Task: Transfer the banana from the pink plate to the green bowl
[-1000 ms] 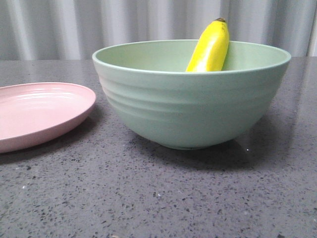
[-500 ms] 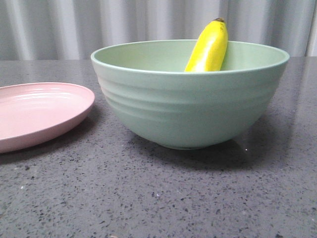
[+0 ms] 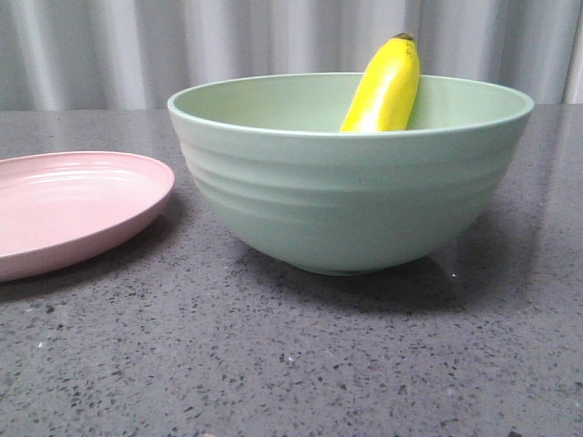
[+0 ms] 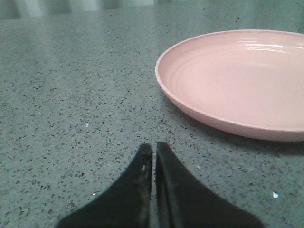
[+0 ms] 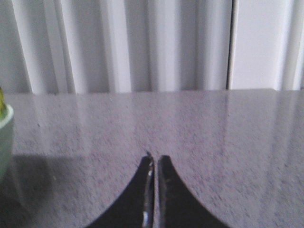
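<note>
The yellow banana (image 3: 386, 86) leans inside the green bowl (image 3: 351, 196), its dark tip sticking up above the far rim. The pink plate (image 3: 73, 205) lies bare to the left of the bowl and also shows in the left wrist view (image 4: 237, 80). My left gripper (image 4: 154, 148) is shut and holds nothing, low over the stone table just short of the plate. My right gripper (image 5: 155, 159) is shut and holds nothing over bare table; the bowl's rim (image 5: 4, 128) shows at that view's edge. Neither gripper shows in the front view.
The table is dark grey speckled stone (image 3: 291, 364). A pale pleated curtain (image 3: 273, 41) hangs behind the table's far edge.
The whole view shifted a few pixels left, then settled. The plate has not moved.
</note>
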Action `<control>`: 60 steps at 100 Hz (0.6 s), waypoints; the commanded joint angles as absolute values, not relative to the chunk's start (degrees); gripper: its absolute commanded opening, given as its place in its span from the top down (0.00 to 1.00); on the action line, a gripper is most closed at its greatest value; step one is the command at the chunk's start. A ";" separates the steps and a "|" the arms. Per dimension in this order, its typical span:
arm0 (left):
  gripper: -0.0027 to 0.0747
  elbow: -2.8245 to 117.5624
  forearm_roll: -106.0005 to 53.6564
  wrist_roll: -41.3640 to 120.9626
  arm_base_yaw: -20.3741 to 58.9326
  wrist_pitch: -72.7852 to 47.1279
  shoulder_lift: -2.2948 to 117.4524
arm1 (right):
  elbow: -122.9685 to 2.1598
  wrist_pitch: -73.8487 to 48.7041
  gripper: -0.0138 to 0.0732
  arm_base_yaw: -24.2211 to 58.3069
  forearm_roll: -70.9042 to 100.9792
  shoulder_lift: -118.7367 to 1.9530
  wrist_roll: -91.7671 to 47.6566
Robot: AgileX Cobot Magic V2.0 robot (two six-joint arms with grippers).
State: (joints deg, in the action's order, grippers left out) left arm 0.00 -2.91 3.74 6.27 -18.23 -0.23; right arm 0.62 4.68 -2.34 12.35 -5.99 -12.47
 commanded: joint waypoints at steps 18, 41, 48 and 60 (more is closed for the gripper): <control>0.99 -0.62 -3.06 3.24 6.12 -14.45 -1.92 | 1.75 -4.25 0.92 -6.59 -9.60 -0.31 9.07; 0.99 -0.62 -3.06 3.24 6.12 -14.45 -1.92 | 1.75 -13.90 0.92 -6.99 -9.49 1.95 9.07; 0.99 -0.62 -3.06 3.24 6.12 -14.45 -1.92 | 1.75 -15.27 0.92 -6.99 -9.49 1.95 9.07; 0.99 -0.62 -3.06 3.24 6.12 -14.45 -1.92 | 1.75 -17.47 0.92 -6.99 -9.49 1.95 9.07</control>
State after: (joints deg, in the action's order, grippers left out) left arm 0.00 -2.91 3.74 6.27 -18.23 -0.23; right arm 0.62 -18.51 -6.59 -8.41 0.59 8.83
